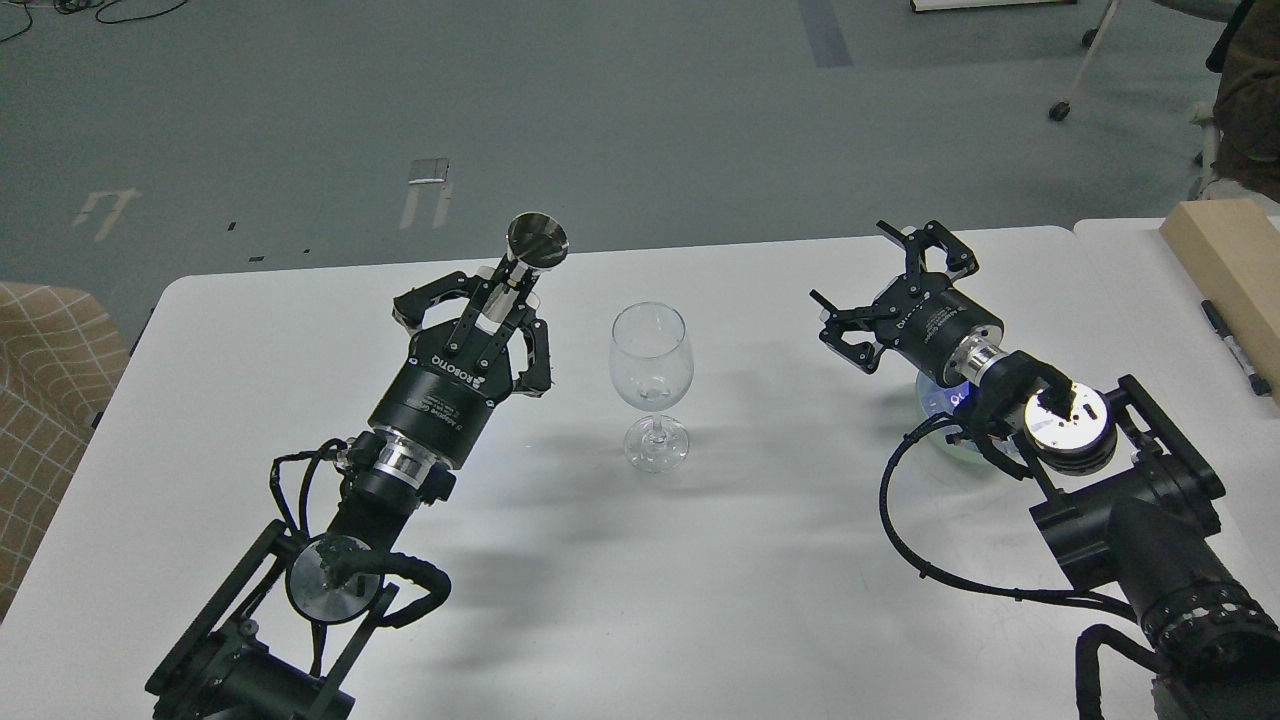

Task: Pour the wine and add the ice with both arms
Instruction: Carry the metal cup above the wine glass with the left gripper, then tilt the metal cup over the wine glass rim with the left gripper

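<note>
From the head view I see my left gripper [497, 300] closed around a steel measuring cup [533, 247], its open mouth tipped toward the far table edge. Just to its right an upright wine glass [651, 385] stands on the white table [700, 560], apart from the cup. My right gripper [890, 290] hangs fingers spread, holding nothing, above a clear bowl [940, 400] mostly hidden under the wrist. A black marker [1235, 345] lies near a cardboard box [1230, 275] at the right edge.
</note>
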Controlling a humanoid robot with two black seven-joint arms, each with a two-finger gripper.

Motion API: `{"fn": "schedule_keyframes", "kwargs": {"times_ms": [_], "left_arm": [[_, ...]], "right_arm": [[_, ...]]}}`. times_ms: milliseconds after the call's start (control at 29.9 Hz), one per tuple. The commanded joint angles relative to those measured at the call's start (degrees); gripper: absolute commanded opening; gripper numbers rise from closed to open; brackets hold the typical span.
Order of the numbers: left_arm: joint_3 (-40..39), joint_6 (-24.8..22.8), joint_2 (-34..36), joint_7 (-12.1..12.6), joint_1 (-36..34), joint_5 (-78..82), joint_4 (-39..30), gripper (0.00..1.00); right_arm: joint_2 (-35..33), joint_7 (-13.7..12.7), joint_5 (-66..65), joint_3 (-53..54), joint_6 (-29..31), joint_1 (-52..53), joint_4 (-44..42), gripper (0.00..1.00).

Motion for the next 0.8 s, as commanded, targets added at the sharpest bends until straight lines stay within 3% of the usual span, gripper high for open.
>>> {"fn": "schedule_keyframes", "kwargs": {"times_ms": [0,769], "left_arm": [[0.02,0.02,0.0,0.09,-0.22,-0.09,0.0,0.0],[0.2,0.02,0.17,0.88,-0.93,0.0,0.0,0.0]], "right_arm": [[0.0,-0.01,0.08,0.04,0.0,-0.26,-0.07,1.0],[0.0,-0.36,0.26,0.13,-1.4,2.11,0.98,1.0]]}}
